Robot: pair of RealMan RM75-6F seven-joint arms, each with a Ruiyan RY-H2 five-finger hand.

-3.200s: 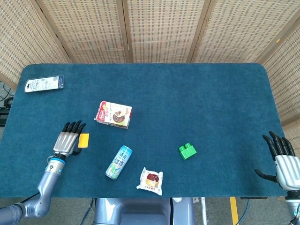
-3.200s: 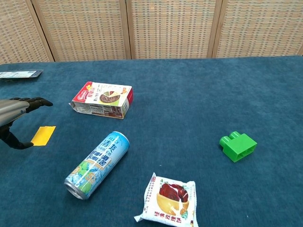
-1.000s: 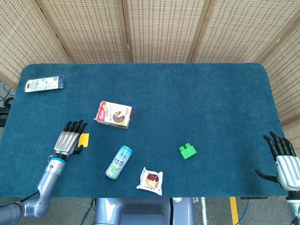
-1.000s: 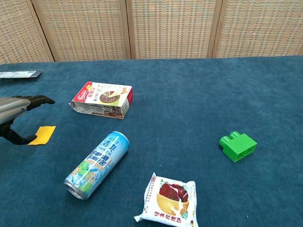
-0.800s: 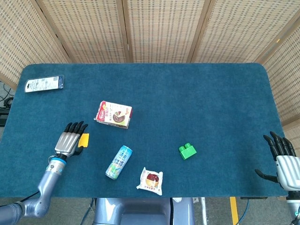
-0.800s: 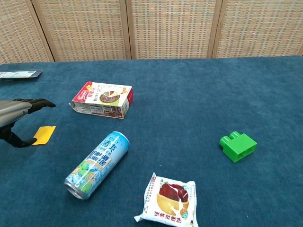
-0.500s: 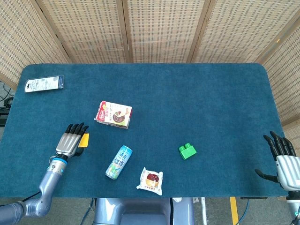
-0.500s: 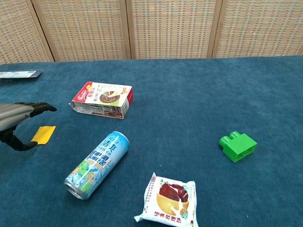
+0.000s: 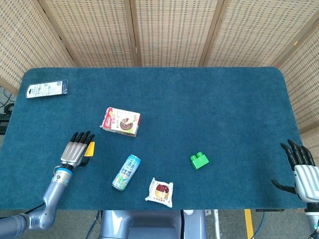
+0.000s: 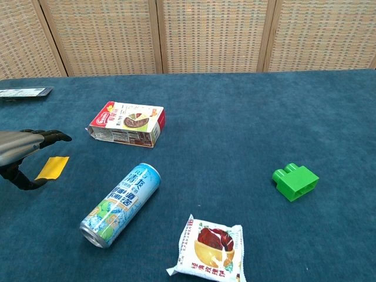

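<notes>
The left hand, fingers spread and holding nothing, is down at the table by the yellow tag lying flat at the table's eight o'clock; a low, thumb-first pinch looks wisest.

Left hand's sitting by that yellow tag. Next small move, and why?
Probably keep the left hand low and bring thumb and fingers together on the yellow tag. In the chest view the fingers are spread by the flat tag with the thumb low at its near edge; nothing is held. The tag lies flush on the table, so a pinch at its edge looks needed.
</notes>
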